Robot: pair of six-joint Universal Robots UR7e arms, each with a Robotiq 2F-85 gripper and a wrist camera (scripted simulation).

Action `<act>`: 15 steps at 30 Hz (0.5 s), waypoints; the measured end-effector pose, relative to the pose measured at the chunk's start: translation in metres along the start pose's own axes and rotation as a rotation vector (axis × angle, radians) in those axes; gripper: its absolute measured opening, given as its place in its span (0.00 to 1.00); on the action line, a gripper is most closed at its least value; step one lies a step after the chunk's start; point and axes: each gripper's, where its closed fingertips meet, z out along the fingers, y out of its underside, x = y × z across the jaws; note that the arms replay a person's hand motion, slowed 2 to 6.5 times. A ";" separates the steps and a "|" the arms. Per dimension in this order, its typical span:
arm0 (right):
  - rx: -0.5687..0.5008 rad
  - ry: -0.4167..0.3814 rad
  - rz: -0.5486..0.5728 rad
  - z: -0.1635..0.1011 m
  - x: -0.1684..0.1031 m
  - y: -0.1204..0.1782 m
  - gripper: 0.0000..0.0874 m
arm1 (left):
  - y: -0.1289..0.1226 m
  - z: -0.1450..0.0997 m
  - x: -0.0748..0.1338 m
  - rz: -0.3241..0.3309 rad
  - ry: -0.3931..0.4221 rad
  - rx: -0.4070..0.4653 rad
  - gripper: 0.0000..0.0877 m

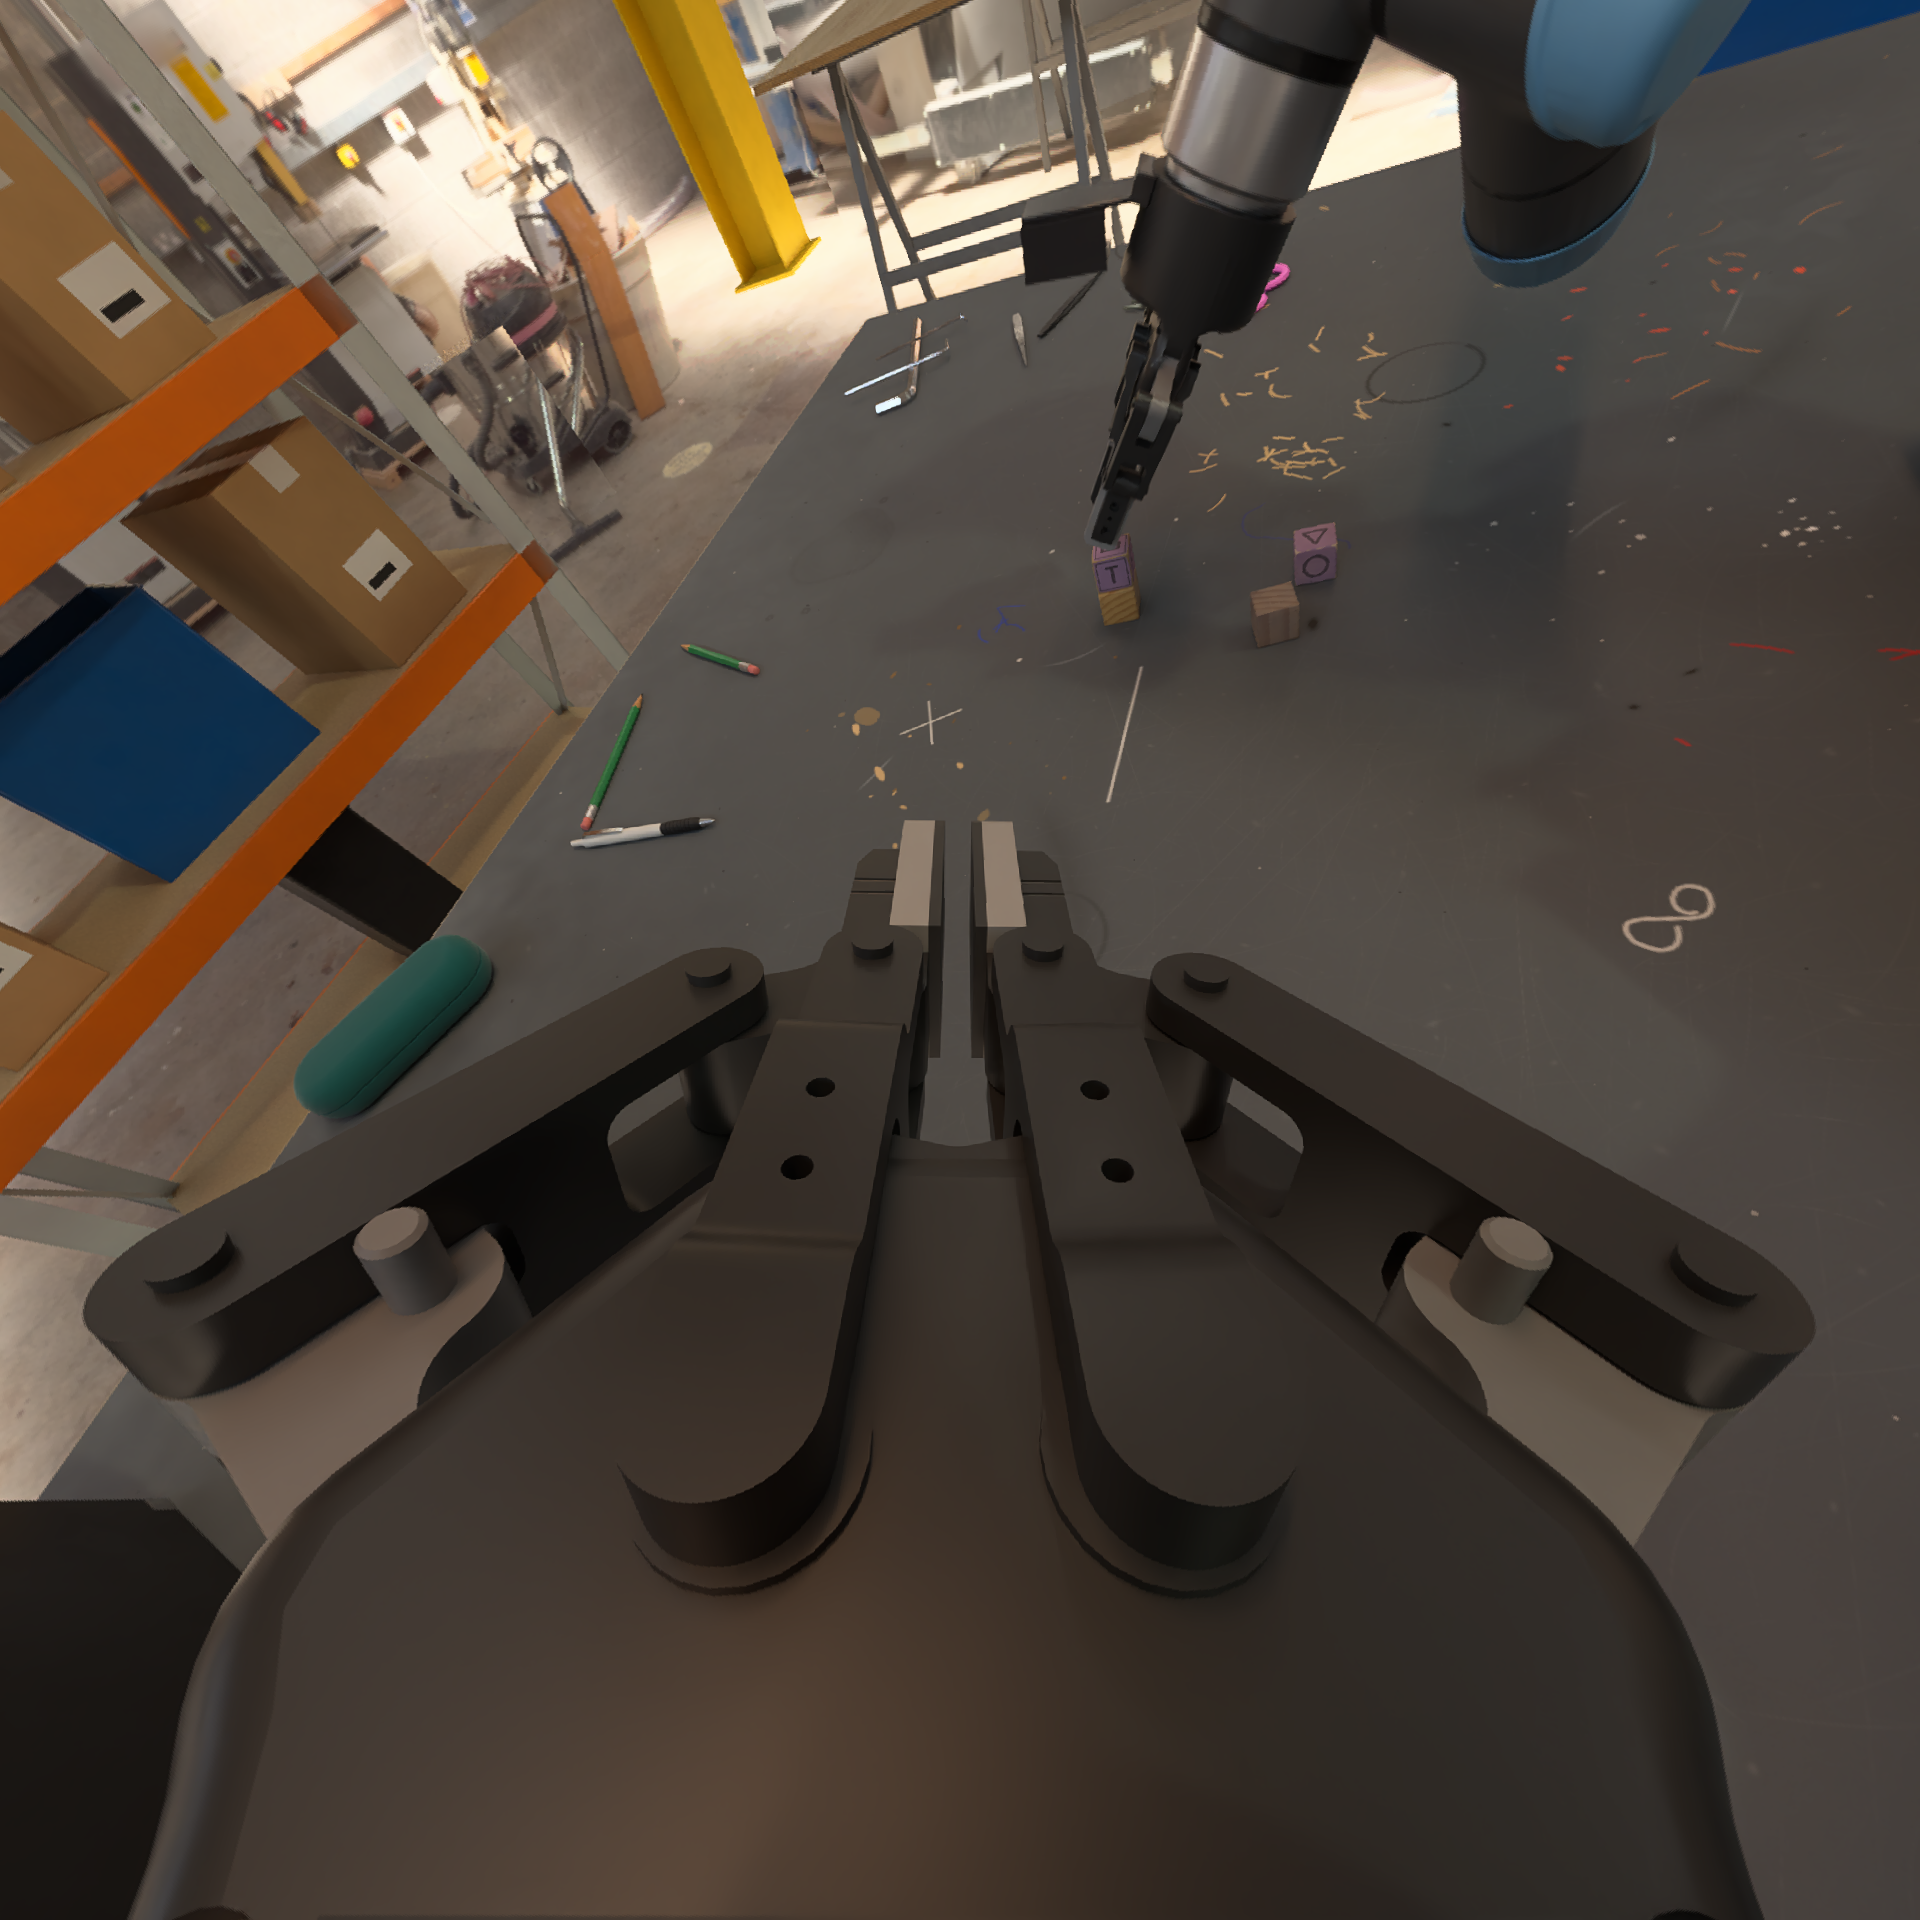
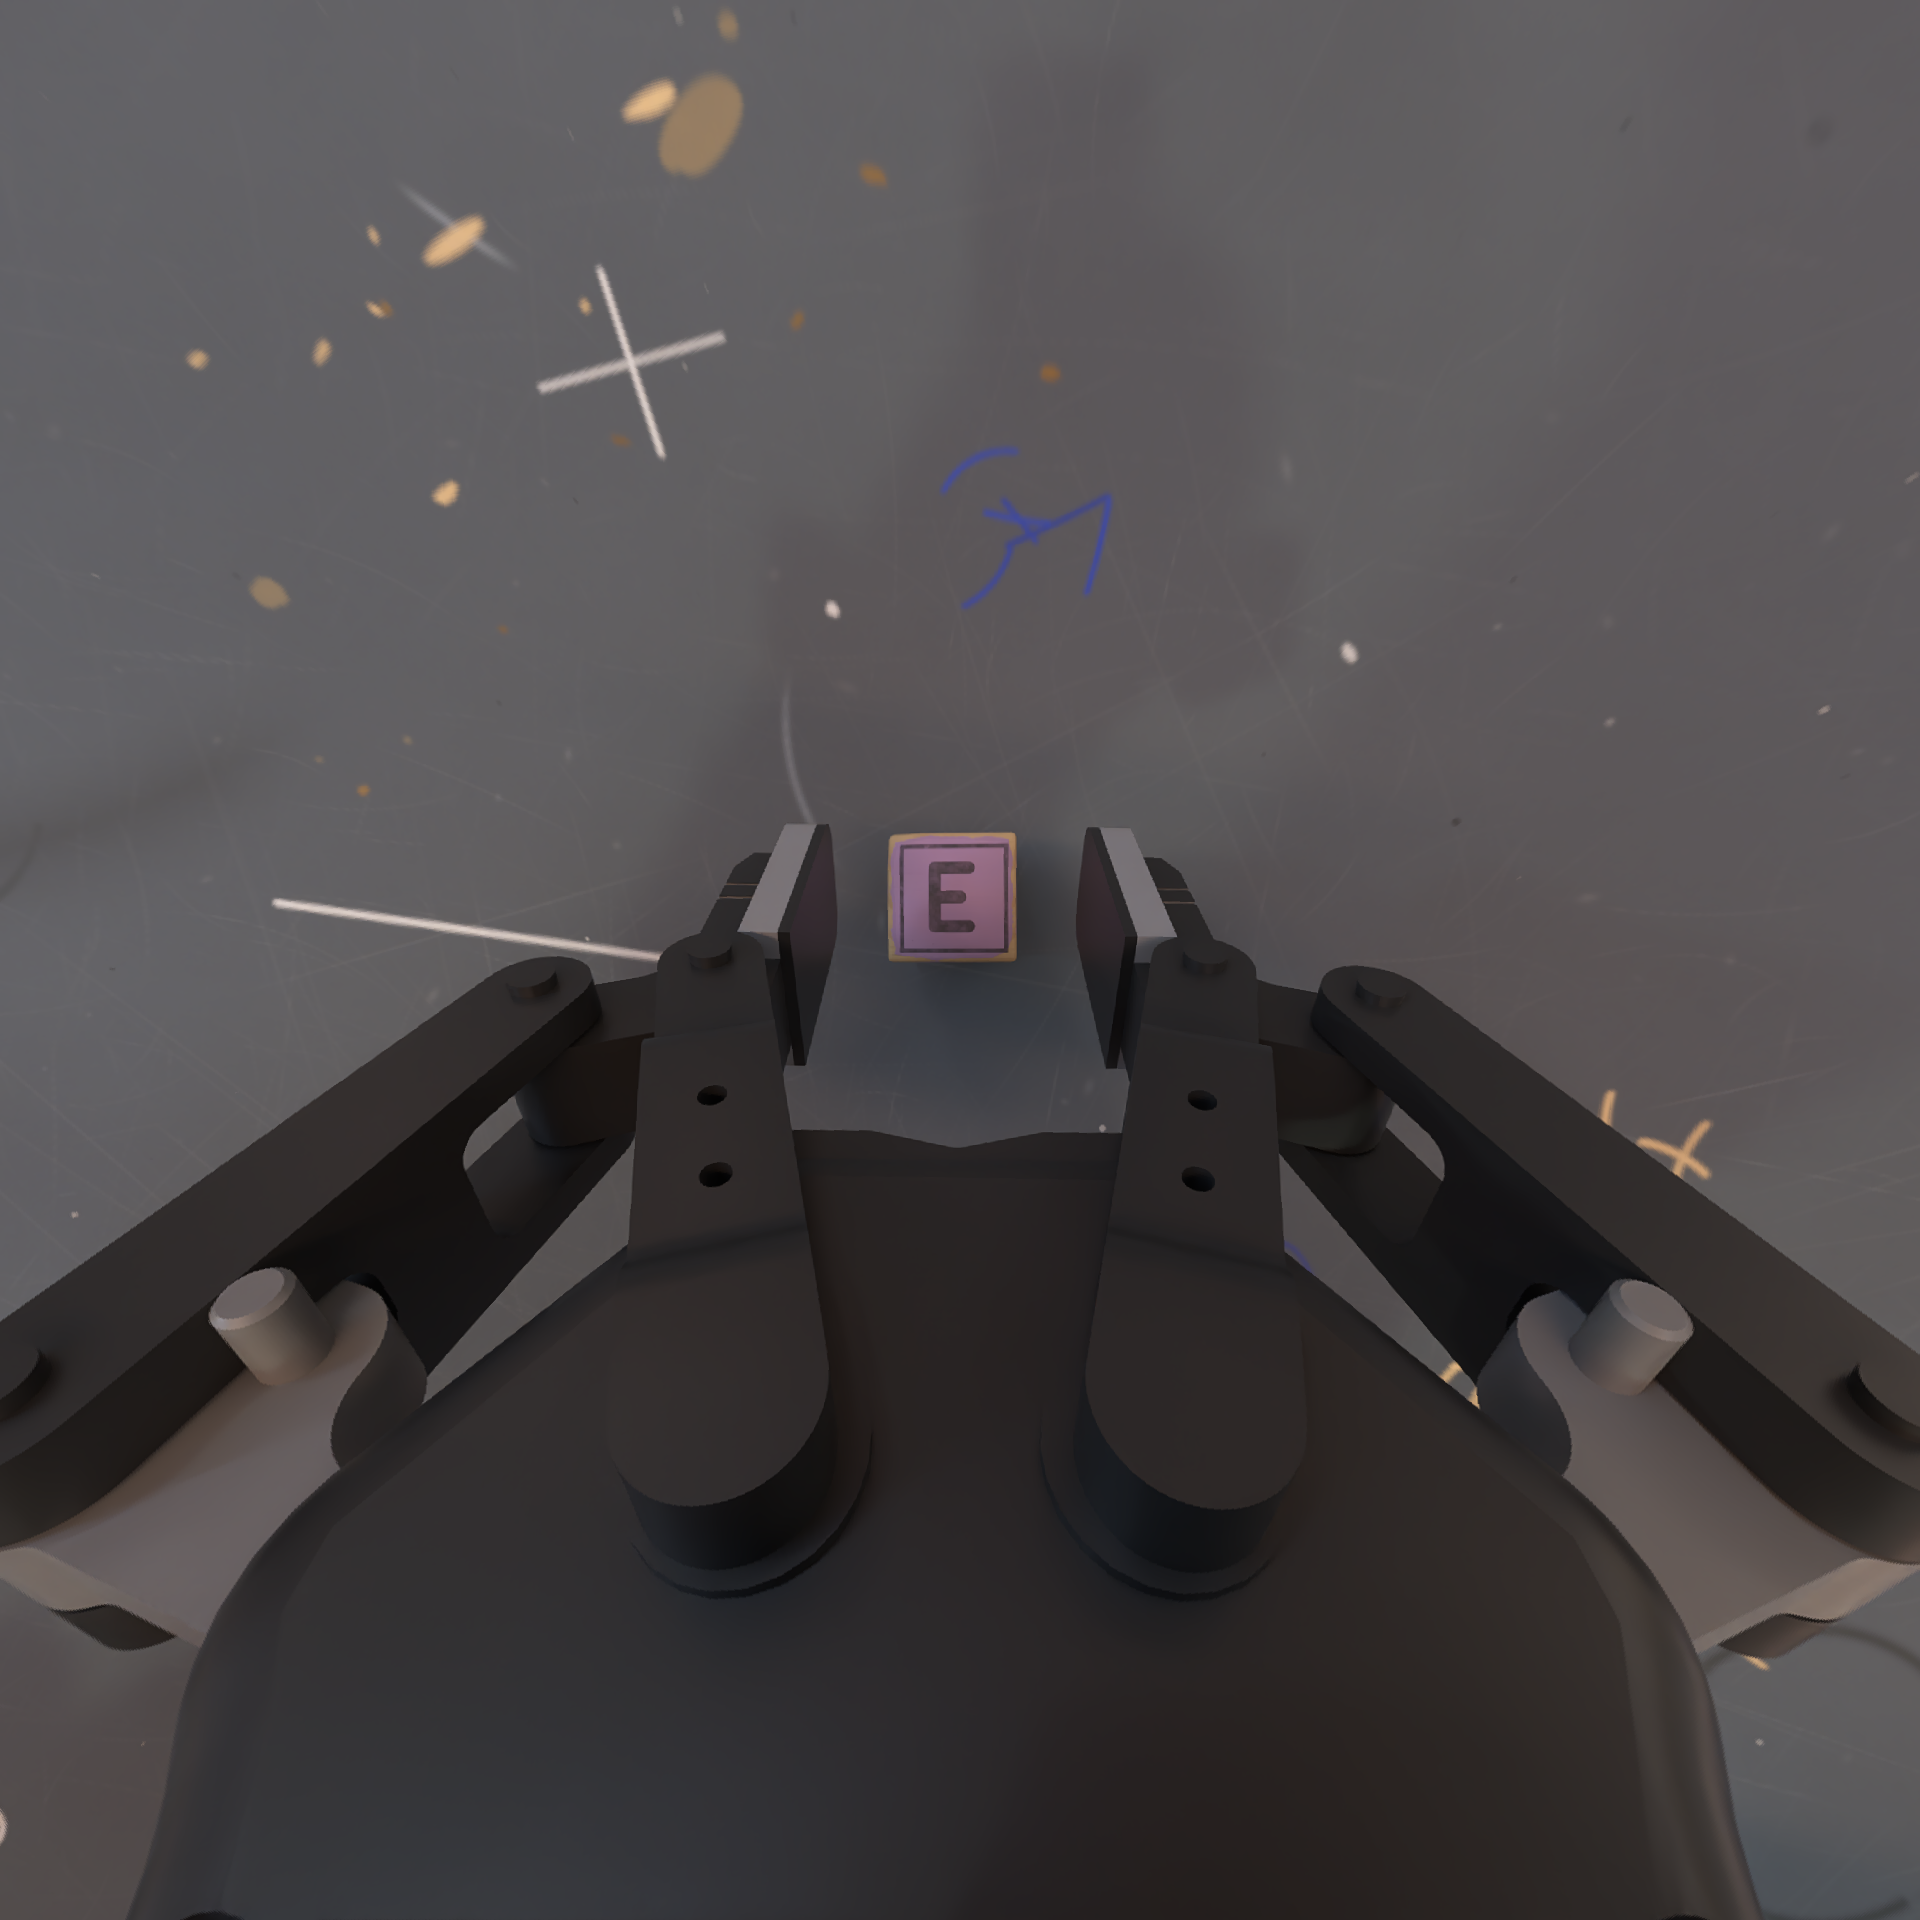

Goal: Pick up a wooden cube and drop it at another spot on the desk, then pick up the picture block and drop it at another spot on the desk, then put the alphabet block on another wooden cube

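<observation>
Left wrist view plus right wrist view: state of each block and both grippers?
alphabet block: stacked on a wooden cube, upright, not gripped
right gripper: open, fingers either side of the alphabet block, clear of it
second wooden cube: on the desk, alone
picture block: on the desk, just behind the second wooden cube
left gripper: shut, empty, away from the blocks
</observation>
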 end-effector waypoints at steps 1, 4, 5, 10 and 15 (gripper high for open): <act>0.020 0.002 -0.005 -0.005 0.000 -0.003 0.49 | 0.000 0.000 0.000 -0.002 0.000 0.001 0.05; 0.081 0.018 -0.016 -0.020 0.001 -0.012 0.49 | 0.000 -0.001 -0.002 -0.011 -0.004 0.002 0.06; 0.101 0.025 -0.019 -0.026 0.002 -0.015 0.48 | 0.001 -0.001 -0.002 -0.014 -0.006 0.002 0.06; 0.189 0.080 -0.025 -0.055 0.011 -0.026 0.48 | 0.002 -0.002 -0.007 -0.033 -0.028 0.001 0.08; 0.251 0.139 -0.013 -0.081 0.025 -0.031 0.47 | 0.004 -0.003 -0.014 -0.055 -0.061 -0.003 0.12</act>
